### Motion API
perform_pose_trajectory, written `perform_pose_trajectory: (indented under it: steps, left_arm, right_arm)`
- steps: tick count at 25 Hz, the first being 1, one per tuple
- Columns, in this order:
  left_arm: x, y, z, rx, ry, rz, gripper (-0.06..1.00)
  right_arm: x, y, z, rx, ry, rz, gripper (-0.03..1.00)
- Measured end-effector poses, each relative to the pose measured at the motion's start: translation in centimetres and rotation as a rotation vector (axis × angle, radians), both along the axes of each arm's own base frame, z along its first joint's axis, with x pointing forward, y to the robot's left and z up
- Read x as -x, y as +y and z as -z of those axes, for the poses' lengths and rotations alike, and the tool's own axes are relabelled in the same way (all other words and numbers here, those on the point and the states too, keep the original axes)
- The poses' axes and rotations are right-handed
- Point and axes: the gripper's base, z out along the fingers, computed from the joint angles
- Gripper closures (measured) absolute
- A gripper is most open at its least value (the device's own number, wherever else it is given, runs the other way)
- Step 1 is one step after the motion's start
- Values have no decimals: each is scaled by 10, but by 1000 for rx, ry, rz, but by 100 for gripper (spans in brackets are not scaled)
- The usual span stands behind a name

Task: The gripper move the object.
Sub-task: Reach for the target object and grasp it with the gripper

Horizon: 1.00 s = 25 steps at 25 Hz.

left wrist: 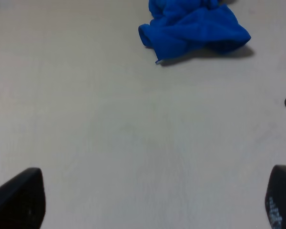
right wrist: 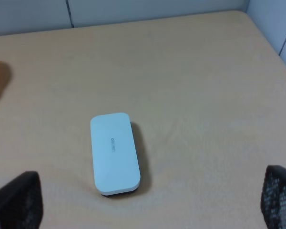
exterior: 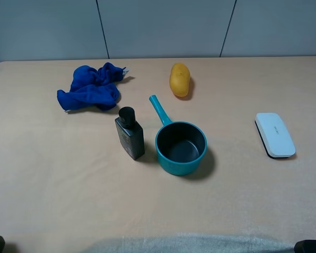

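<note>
Saucepan (exterior: 180,147) in high view only; left end effector (left wrist: 150,198), right end effector (right wrist: 148,198) spread in wrist views.

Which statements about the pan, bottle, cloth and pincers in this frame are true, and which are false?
1. The teal saucepan is empty. True.
2. The black bottle lies on its side. False: it stands upright beside the saucepan.
3. The blue cloth sits inside the saucepan. False: it lies crumpled on the table, apart from the saucepan.
4. The left pincer and the right pincer are both open and hold nothing. True.
</note>
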Motion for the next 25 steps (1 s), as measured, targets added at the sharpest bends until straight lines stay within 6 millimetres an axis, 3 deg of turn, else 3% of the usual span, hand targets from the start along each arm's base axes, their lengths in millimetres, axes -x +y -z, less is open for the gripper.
perform_pose_trajectory:
  steps: [22, 25]
  left_arm:
    - [0, 0, 0, 0, 0, 0, 2]
    - [0, 0, 0, 0, 0, 0, 2]
  right_arm:
    - [-2, 6, 0, -19, 13, -62, 27]
    - [-10, 7, -9, -13, 51, -77, 27]
